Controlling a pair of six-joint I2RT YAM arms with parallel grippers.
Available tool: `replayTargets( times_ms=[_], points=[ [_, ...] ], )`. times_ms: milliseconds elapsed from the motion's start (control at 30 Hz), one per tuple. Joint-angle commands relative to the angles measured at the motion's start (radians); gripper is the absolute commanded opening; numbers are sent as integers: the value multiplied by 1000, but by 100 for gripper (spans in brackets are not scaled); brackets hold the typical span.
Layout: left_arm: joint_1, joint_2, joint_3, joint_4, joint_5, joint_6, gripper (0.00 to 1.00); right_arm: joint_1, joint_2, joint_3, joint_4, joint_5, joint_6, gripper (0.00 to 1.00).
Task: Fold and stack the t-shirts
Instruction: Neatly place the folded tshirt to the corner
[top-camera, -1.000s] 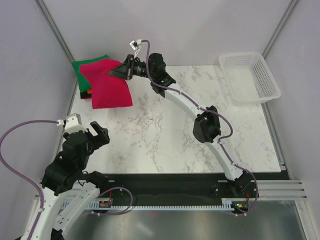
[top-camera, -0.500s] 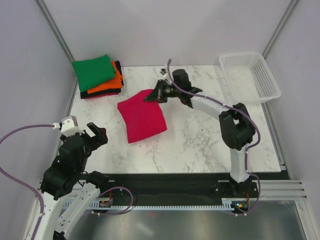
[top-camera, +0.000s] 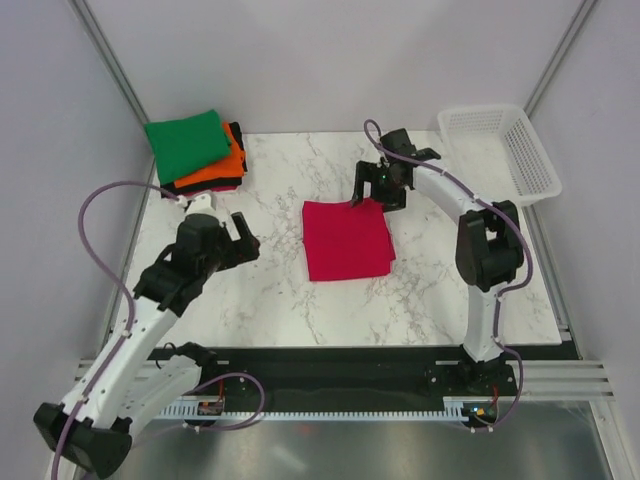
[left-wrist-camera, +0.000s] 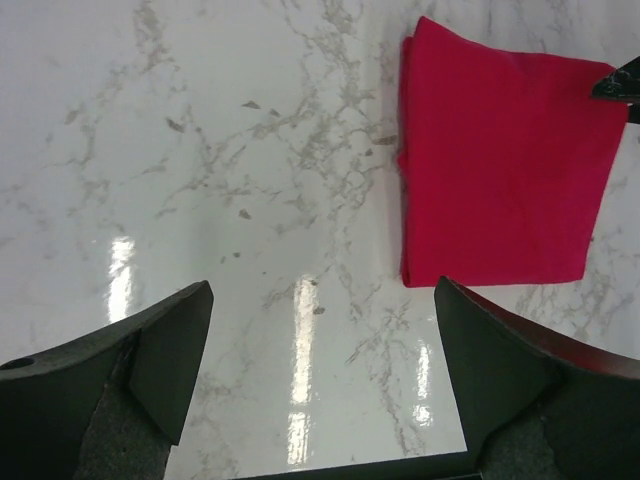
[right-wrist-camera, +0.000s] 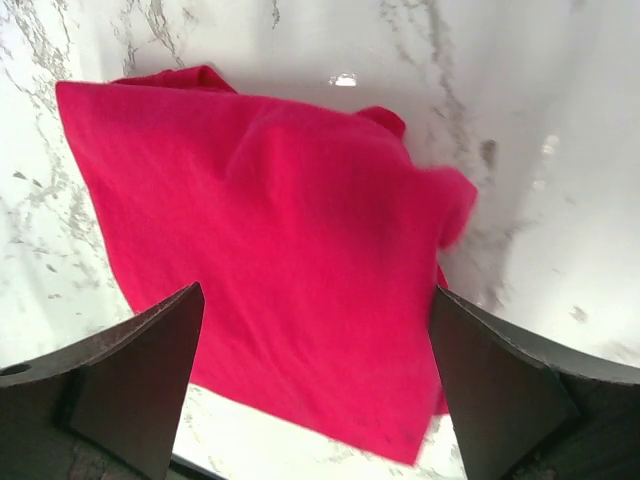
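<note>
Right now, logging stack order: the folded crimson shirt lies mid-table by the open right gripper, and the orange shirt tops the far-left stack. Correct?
No. The top external view shows the green shirt on top, the orange shirt beneath it. The crimson shirt and open right gripper are as you said.

Glossy white marble table (top-camera: 270, 290), light glare on it. Plain grey walls (top-camera: 400, 50) all round. Basket (top-camera: 531, 160) at 2 o'clock.
</note>
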Motion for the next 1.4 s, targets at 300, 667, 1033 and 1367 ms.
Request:
replayTargets(
  times_ms=[300,667,1033,1367],
  points=[
    [5,618,-46,815,397,-4,100,5,-493,-229,-172,288,-126,98],
    [38,1085,116,1050,552,-75,100,7,-754,-504,-60,23,-112,98],
    [40,1271,78,1309,675,-326,72,7,-783,-588,-48,20,-132,98],
    [6,1247,135,1226,714,-323,2,5,-869,-648,-35,10,-124,98]
  ],
)
